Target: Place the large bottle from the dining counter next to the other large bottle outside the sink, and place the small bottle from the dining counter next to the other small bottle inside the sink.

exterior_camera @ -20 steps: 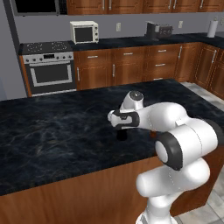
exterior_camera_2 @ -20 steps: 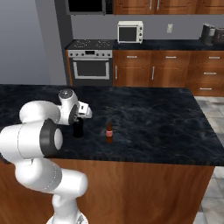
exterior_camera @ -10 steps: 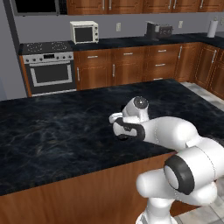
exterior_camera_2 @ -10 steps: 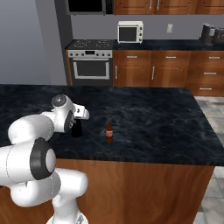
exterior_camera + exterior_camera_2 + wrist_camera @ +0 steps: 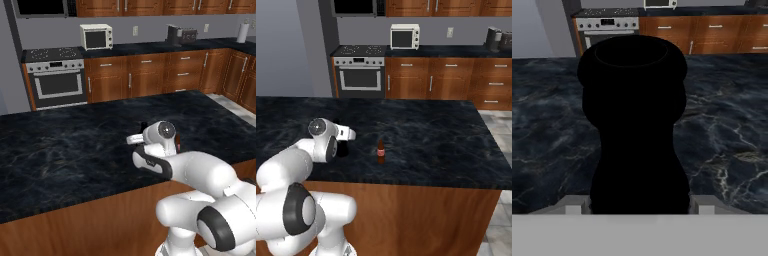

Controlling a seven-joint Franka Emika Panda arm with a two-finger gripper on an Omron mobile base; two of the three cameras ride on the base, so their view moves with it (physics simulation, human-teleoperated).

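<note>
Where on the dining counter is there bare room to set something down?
The dining counter is bare right of the small bottle to its far edge, and along the stove-facing back edge. It is crowded around the large bottle, close before the claw.

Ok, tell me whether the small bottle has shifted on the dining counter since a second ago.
No. The small bottle stands where it did, near the dining counter's front edge, below the oven.
</note>
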